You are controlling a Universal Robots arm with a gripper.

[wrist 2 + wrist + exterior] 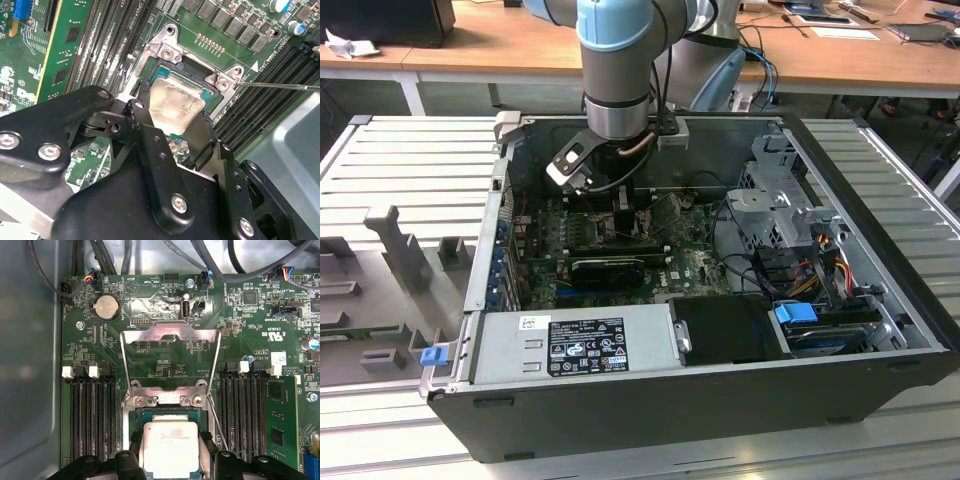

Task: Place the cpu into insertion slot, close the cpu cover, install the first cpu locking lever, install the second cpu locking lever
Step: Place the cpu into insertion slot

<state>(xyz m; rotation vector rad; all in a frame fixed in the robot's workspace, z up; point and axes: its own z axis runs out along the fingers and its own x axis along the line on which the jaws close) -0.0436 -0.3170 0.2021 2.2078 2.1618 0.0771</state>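
In both wrist views the cpu, a square chip with a dull silver top, sits at the insertion slot on the green board. My gripper is shut on the cpu, with one black finger against each of two opposite edges. Whether the chip rests fully in the socket cannot be told. The cpu cover, a silver frame with a big cut-out, stands swung open beyond the socket. A thin wire lever lies unlatched beside it. In the exterior view my gripper reaches down into the open computer case.
Long black memory slots flank the socket on both sides, and a green card stands past one bank. The exterior view shows the grey power supply at the case front, a drive cage and cables on its right.
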